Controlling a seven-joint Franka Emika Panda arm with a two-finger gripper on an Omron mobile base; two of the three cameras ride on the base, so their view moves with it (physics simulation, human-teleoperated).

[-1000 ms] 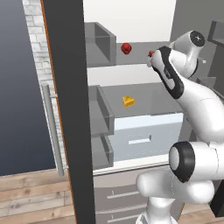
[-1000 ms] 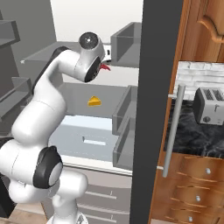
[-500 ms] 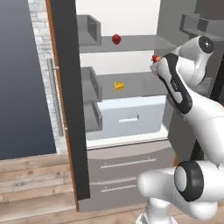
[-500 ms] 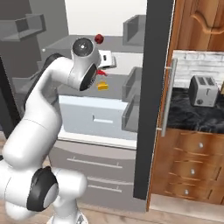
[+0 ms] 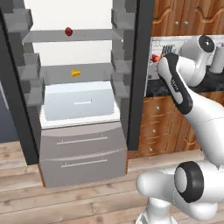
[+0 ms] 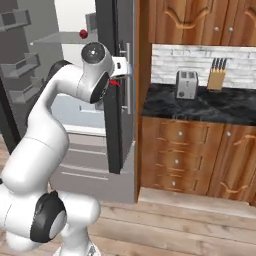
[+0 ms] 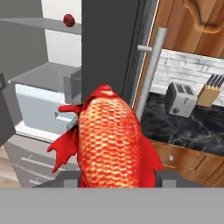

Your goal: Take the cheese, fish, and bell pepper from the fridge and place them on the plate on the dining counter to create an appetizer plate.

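Note:
My gripper point(image 7: 118, 176) is shut on the fish point(image 7: 109, 140), a red-orange scaly body with fins that rises between the fingers. From the base views the fish point(image 5: 155, 57) point(image 6: 115, 82) hangs outside the fridge point(image 5: 78, 100), beside its dark door point(image 6: 114, 100). The bell pepper point(image 5: 68, 31) point(image 6: 83, 34) point(image 7: 68, 20) sits on an upper grey shelf. The cheese point(image 5: 76, 73) lies on the shelf below, above a pale drawer. The plate and the dining counter are out of view.
The fridge door's grey bar handle point(image 7: 148, 74) stands close behind the fish. To the right a black counter point(image 6: 200, 107) on wood cabinets carries a toaster point(image 6: 186, 84) and a knife block point(image 6: 215, 80). Wood floor lies below.
The whole picture has shifted: the base has swung right, so the fridge sits further left. My arm has come out of the fridge with the fish in its grip.

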